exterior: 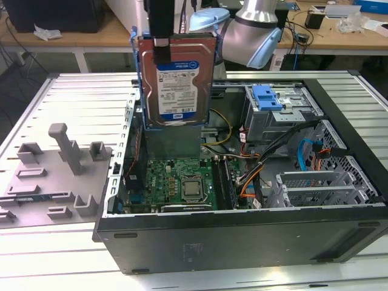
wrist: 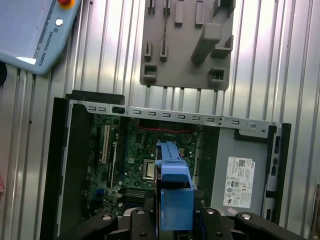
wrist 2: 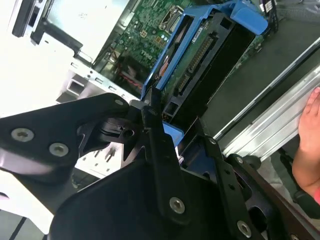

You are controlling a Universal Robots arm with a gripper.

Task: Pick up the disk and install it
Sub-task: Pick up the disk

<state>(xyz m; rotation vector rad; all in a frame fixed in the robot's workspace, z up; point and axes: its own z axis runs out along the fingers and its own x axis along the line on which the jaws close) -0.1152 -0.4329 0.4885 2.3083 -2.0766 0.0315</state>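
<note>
While tool (exterior: 162,53) clenches the disk (exterior: 177,85) upright, open computer case (exterior: 242,237) below, cables (exterior: 256,172) inside.

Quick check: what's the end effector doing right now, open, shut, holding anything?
End effector: shut on the disk, holding it upright above the open computer case.

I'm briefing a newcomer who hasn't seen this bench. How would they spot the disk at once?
Find the open black computer case on the ribbed table. Upright above it, in the claw, hangs the disk: a labelled reddish-brown slab in a blue frame, unlike the small blue latch on the cage inside.
</note>
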